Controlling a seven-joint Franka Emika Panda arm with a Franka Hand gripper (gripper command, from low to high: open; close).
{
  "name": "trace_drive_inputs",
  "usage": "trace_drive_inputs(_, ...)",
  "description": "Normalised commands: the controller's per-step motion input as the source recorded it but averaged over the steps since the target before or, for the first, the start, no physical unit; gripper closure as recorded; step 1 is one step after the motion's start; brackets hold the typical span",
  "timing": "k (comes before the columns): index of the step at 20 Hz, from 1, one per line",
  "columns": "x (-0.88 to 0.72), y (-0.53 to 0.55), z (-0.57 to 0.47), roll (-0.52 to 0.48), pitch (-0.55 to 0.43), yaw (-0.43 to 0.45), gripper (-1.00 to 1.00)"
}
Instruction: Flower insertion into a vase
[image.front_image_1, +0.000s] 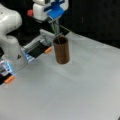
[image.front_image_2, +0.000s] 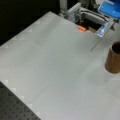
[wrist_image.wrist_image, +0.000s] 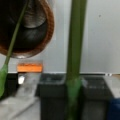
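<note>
My end effector (image.front_image_1: 55, 17) hangs above the vase (image.front_image_1: 61, 50), a little toward the top of a front view from its rim. The vase stands upright on the grey desk (image.front_image_1: 75, 90), a dark brown cylinder with a darker rim. My blue and white end effector is clenched on thin green flower stems (image.front_image_1: 57, 31), which run down from it toward the vase mouth; at least one stem (image.front_image_1: 58, 39) reaches into the opening, and another slants off toward the right of that view, above the rim.

In a front view the vase (image.front_image_2: 113, 58) sits at the right edge of the desk (image.front_image_2: 50, 65), cut off by the frame, with my end effector (image.front_image_2: 110, 15) above it and toward the top. A green stem (image.front_image_2: 98, 42) slants down from there to the left of the vase, outside its wall.

In the wrist view the vase mouth (wrist_image.wrist_image: 48, 27) lies at upper left, seen from above. One thin stem (wrist_image.wrist_image: 15, 37) crosses over the opening, and a thicker stem (wrist_image.wrist_image: 75, 45) runs just to the right of the vase, outside it. An orange tab (wrist_image.wrist_image: 29, 67) lies just below the vase rim there.
</note>
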Motion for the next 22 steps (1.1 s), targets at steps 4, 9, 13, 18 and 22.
trace_drive_inputs(4, -0.31, 0.14, -0.05, 0.154, -0.060, -0.093, 1.00)
trace_drive_inputs(9, -0.42, 0.22, -0.05, 0.093, -0.076, -0.080, 1.00)
trace_drive_inputs(13, -0.47, 0.20, -0.11, 0.029, -0.116, -0.069, 1.00)
trace_drive_inputs(18, -0.48, 0.18, -0.15, 0.002, -0.137, -0.100, 1.00)
trace_drive_inputs(22, -0.48, 0.27, -0.15, 0.020, -0.157, -0.136, 1.00)
